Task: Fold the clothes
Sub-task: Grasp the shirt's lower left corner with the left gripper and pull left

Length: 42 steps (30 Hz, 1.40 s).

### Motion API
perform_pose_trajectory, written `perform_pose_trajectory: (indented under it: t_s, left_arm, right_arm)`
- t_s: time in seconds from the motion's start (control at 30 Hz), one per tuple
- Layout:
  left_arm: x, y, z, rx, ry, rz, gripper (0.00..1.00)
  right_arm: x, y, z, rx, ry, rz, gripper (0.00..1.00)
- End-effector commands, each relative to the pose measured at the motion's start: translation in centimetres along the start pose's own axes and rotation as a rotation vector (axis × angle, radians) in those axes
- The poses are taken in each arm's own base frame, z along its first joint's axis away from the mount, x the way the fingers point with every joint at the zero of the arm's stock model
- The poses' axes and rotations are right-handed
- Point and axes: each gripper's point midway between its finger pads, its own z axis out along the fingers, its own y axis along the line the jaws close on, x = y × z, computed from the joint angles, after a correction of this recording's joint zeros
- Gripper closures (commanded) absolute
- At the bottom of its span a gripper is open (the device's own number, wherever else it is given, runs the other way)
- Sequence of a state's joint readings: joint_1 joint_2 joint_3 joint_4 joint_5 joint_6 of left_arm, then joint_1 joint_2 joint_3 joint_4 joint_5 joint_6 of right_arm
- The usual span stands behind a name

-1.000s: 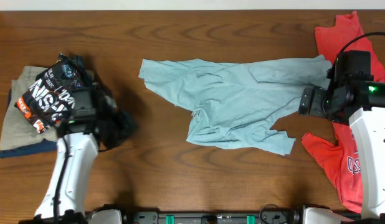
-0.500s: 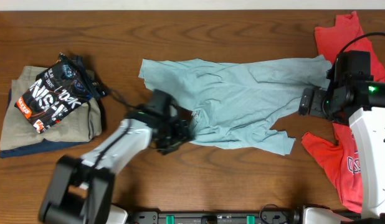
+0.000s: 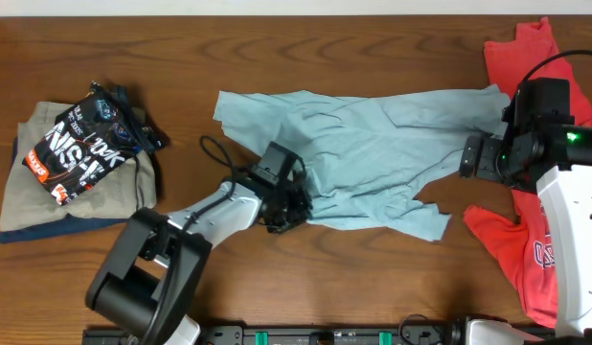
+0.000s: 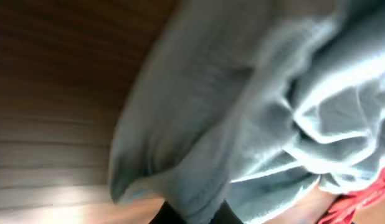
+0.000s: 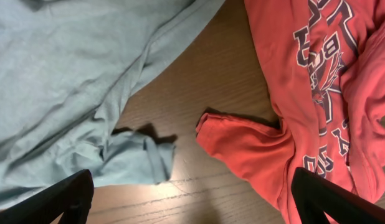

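The pale blue-grey T-shirt (image 3: 373, 153) lies crumpled and spread across the middle of the wooden table. My left gripper (image 3: 288, 204) is at the shirt's lower left edge. In the blurred left wrist view, a fold of the shirt (image 4: 242, 93) sits pinched between my two dark fingers (image 4: 192, 214). My right gripper (image 3: 471, 155) hovers at the shirt's right side, open and empty. In the right wrist view its fingers (image 5: 192, 186) span bare wood between a rolled corner of the shirt (image 5: 68, 74) and the red shirt.
A red T-shirt with lettering (image 3: 526, 240) lies bunched along the right edge, and it also shows in the right wrist view (image 5: 304, 93). A black printed shirt (image 3: 80, 144) lies on a pile of folded clothes (image 3: 28, 206) at the left.
My left arm has swung from beside the folded pile rightward to the blue-grey shirt's lower left edge and closed on the fabric. The right arm has not moved.
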<state>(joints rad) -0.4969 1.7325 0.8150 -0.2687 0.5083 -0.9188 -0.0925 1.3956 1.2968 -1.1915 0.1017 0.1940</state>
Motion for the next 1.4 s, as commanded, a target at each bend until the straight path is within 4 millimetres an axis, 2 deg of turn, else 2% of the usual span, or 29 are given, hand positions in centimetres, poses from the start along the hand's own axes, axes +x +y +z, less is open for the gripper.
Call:
perform_pose_trajectory:
  t_s: [0.0, 0.07, 0.17, 0.27, 0.37, 0.4, 0.47, 0.63, 0.83, 0.93, 1.13, 1.37]
  left_arm:
    - [-3.4, 4.0, -2.1, -0.095, -0.097, -0.039, 0.94]
    - [-5.3, 5.5, -4.7, -0.106, -0.146, -0.059, 0.94]
    - [-8.6, 8.3, -9.7, -0.143, -0.272, -0.116, 0.94]
    - [-10.6, 9.8, -13.5, -0.111, -0.366, -0.167, 0.93]
    - [-10.2, 10.2, -15.0, -0.070, -0.368, -0.213, 0.39]
    - [-9.7, 10.2, -15.0, -0.068, -0.350, -0.217, 0.28]
    - [-8.2, 9.8, -14.3, -0.064, -0.283, -0.218, 0.21]
    - [-3.7, 9.1, -10.9, -0.116, -0.136, -0.146, 0.22]
    - [-1.0, 8.8, -7.1, -0.154, -0.083, -0.158, 0.22]
    - [-0.9, 8.7, -5.7, -0.175, -0.103, -0.183, 0.22]
    - [-2.8, 8.3, -4.5, -0.181, -0.185, -0.179, 0.24]
    - [-3.0, 8.6, -3.9, -0.185, -0.184, -0.219, 0.51]
  right_arm:
    - [-0.4, -0.4, -0.8, -0.002, -0.027, 0.008, 0.01]
    - [-0.4, -0.4, -0.8, -0.002, -0.027, 0.008, 0.01]
    - [-0.5, -0.4, -0.8, -0.002, -0.028, 0.008, 0.01]
    - [-0.5, -0.4, -0.8, -0.002, -0.029, 0.008, 0.01]
    - [-0.5, -0.4, -0.8, -0.003, -0.030, 0.009, 0.01]
    - [-0.5, -0.4, -0.8, -0.003, -0.031, 0.009, 0.01]
    - [-0.5, -0.4, -0.8, -0.003, -0.031, 0.009, 0.01]
    - [-0.5, -0.4, -0.8, -0.003, -0.031, 0.009, 0.01]
    - [-0.5, -0.4, -0.8, -0.003, -0.030, 0.009, 0.01]
    - [-0.4, -0.4, -0.8, -0.003, -0.027, 0.008, 0.01]
    - [-0.3, -0.4, -0.8, -0.001, -0.019, 0.008, 0.01]
    - [-0.2, -0.4, -0.8, 0.000, -0.018, 0.007, 0.01]
